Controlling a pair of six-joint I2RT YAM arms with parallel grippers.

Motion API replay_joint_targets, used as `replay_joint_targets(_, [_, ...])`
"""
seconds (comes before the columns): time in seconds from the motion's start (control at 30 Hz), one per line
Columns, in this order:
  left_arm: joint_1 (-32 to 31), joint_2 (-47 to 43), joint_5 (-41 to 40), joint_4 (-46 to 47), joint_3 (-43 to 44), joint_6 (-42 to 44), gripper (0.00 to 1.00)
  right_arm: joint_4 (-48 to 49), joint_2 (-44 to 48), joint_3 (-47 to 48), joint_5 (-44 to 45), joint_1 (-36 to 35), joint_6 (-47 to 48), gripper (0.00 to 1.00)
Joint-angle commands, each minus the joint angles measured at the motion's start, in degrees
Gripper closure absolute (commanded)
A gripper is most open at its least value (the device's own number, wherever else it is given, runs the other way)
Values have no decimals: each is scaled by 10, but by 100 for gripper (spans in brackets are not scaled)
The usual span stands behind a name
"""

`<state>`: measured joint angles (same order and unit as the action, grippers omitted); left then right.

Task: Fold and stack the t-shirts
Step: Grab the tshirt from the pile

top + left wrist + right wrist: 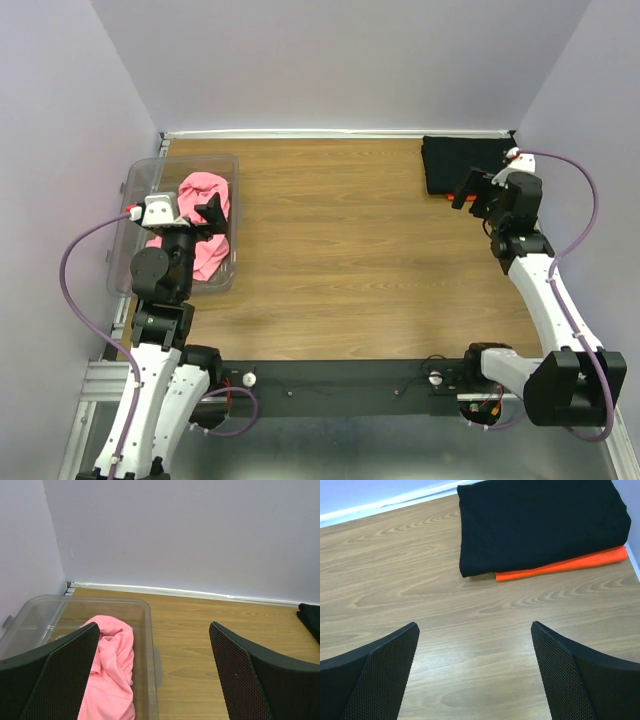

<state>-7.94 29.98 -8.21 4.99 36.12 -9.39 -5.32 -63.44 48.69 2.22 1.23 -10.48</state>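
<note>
A crumpled bright pink t-shirt (205, 195) (112, 670) lies in the clear plastic tub (196, 160) (150, 645) at the left of the table. My left gripper (212, 210) (154, 627) hangs open above the tub's right side, nothing between its fingers. At the far right corner a folded black t-shirt (455, 160) (540, 525) lies on top of a folded orange-red t-shirt (570, 565), of which only an edge strip shows. My right gripper (466, 190) (474, 625) is open just in front of that stack, over bare wood.
The wooden table (340, 250) is closed in by pale walls at the back and both sides. The tub sits against the left edge. The stack lies close to the right wall (635, 555). Purple cables loop from both wrists.
</note>
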Motion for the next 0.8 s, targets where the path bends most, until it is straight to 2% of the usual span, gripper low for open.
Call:
replay_joint_targets(0.0, [3, -3, -5, 2, 10, -19, 2, 15, 22, 9, -47, 2, 9, 0])
replay_joint_targets(0.03, [3, -3, -6, 2, 9, -26, 2, 16, 24, 5, -79, 2, 53, 0])
replay_joint_targets(0.07, [3, -2, -3, 2, 10, -33, 2, 17, 25, 7, -154, 1, 73, 0])
replay_joint_targets(0.13, [3, 4, 10, -9, 18, -56, 2, 9, 18, 18, -281, 1, 182, 0])
replay_joint_targets(0.17, [3, 8, 12, -14, 20, -65, 1, -27, 5, 25, -394, 1, 220, 0])
replay_joint_targets(0.2, [3, 9, 11, -21, 22, -77, 2, -45, -1, 33, -417, 0, 240, 0])
replay_joint_targets(0.3, [4, 12, -7, -63, 26, -134, 2, -55, -12, 23, -434, 0, 222, 0])
replay_joint_targets(0.47, [28, 43, -27, -111, 29, -179, 2, -63, 2, -3, -435, 1, 240, 0])
replay_joint_targets(0.53, [63, 76, -19, -133, 37, -199, 2, -64, 9, -6, -448, 1, 241, 0])
replay_joint_targets(0.67, [138, 133, 49, -160, 47, -251, 2, -65, 18, -11, -441, 1, 252, 0])
replay_joint_targets(0.77, [156, 167, 18, -195, 61, -294, 2, -65, 21, -13, -441, 1, 256, 0])
